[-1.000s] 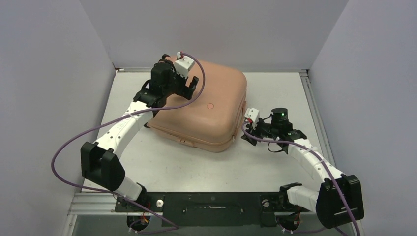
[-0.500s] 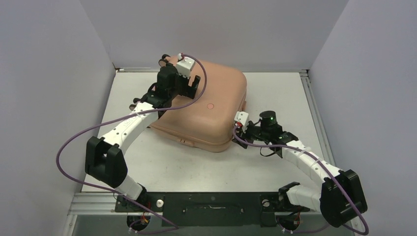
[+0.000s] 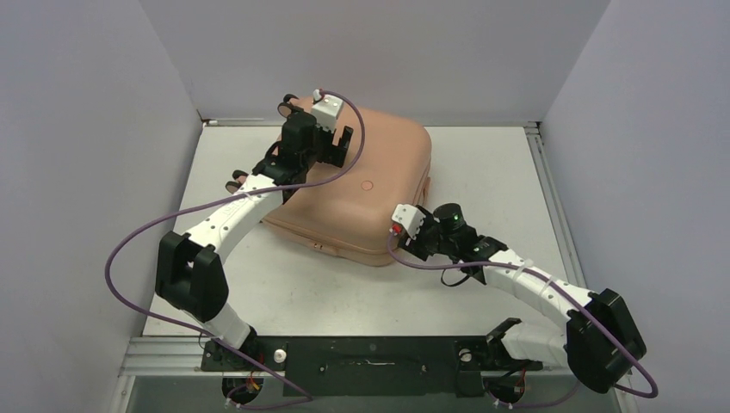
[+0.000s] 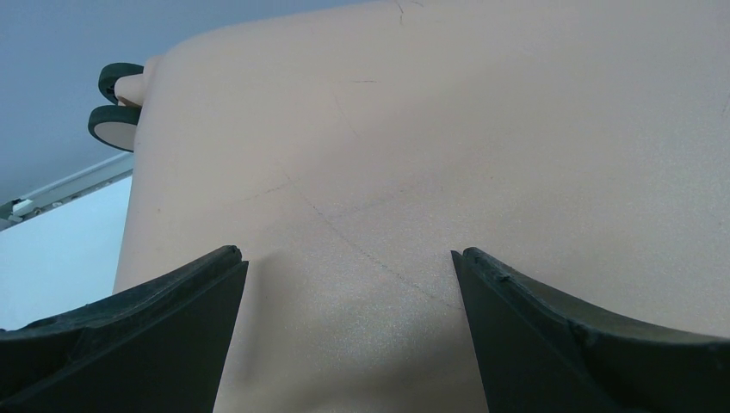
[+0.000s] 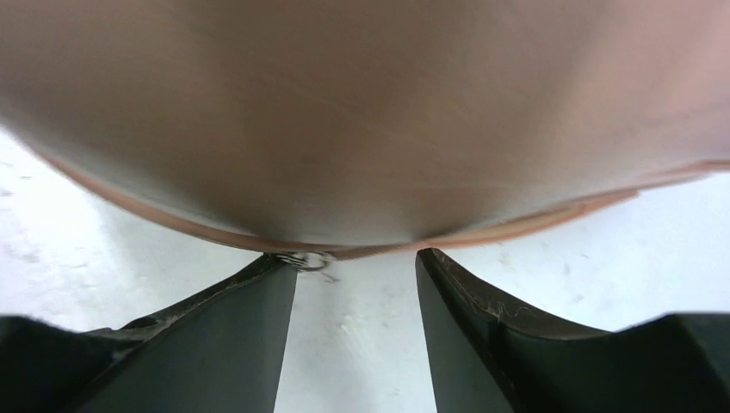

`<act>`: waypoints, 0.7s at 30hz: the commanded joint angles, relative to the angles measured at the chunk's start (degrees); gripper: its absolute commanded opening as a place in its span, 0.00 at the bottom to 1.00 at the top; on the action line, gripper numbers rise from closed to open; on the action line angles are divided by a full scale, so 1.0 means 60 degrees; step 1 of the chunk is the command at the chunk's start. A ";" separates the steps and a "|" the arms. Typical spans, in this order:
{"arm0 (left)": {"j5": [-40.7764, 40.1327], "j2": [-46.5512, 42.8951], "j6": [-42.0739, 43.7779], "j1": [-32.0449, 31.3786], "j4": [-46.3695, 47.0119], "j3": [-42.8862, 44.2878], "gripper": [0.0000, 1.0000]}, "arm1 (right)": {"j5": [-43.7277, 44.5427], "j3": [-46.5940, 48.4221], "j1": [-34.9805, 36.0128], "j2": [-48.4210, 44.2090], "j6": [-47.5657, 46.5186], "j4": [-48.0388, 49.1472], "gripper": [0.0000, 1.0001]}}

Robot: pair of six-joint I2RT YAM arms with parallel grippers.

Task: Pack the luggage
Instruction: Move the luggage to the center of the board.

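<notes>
Careful: your half-spread right gripper (image 5: 355, 258) pinches nothing at the luggage (image 3: 379, 172) seam, so closing beside the zipper pull (image 5: 307, 258) could shove it from under your wide-spread left gripper (image 4: 344, 258).

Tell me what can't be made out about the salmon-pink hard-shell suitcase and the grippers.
- Contents of the salmon-pink hard-shell suitcase: every view, closed shell hides them.
- The small metal piece by the right gripper: right wrist view, too small and blurred.
- Fingertips of the right gripper: top view, its own wrist covers them.
- Finger bases of the left gripper: left wrist view, cut by bottom edge.
</notes>
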 commanded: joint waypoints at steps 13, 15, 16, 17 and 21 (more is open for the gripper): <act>-0.0369 -0.0126 0.0042 -0.0067 0.0115 0.0028 0.96 | 0.0091 -0.0306 -0.0229 -0.0769 -0.1428 0.0575 0.40; -0.0351 -0.0131 0.0031 -0.0066 0.0104 0.0030 0.96 | -0.0638 -0.0328 -0.0231 -0.0780 -0.1696 0.0112 0.39; -0.0350 -0.0139 0.0052 -0.0066 0.0107 0.0022 0.96 | -0.0884 -0.0358 -0.0207 -0.0775 -0.1933 -0.0071 0.39; -0.0351 -0.0139 0.0053 -0.0066 0.0117 -0.0003 0.96 | -0.1072 -0.0377 -0.0196 -0.0775 -0.2083 -0.0180 0.39; -0.0366 -0.0167 0.0102 -0.0066 0.0192 -0.0108 0.96 | -0.1253 -0.0657 -0.0177 -0.0841 -0.2645 -0.0245 0.39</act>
